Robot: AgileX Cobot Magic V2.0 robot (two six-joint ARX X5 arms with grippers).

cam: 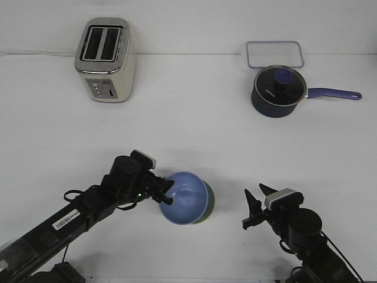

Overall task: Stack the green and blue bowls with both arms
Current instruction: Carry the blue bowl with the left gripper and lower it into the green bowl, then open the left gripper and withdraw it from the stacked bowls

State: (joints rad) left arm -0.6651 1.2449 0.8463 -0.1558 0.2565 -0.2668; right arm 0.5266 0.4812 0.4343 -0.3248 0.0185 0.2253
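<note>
While both arms are seen reaching in from the near edge of the desk, the scene is set out as follows.

Blue bowl: tilted, with its opening turned toward the left arm; found near the near edge, about midway between the left and right edges. It is over the green bowl.

Green bowl: seen only as a thin dark green crescent along the right and lower rim of the blue bowl, which covers the rest of it.

Left gripper: placed at the left rim of the blue bowl. Its fingers are set narrow at that rim; whether the rim is actually pinched cannot be told.

Right gripper: held well apart from the bowls, toward the near right corner. Its fingers are spread apart and nothing is held between them.

Toaster: a cream and silver two-slot unit, stood upright by the far edge toward the far left corner.

Saucepan: dark navy, lidded, placed toward the far right corner, with its long handle pointed at the right edge.

Clear container: a rectangular, blue-rimmed piece, laid just behind the saucepan at the far edge.
</note>
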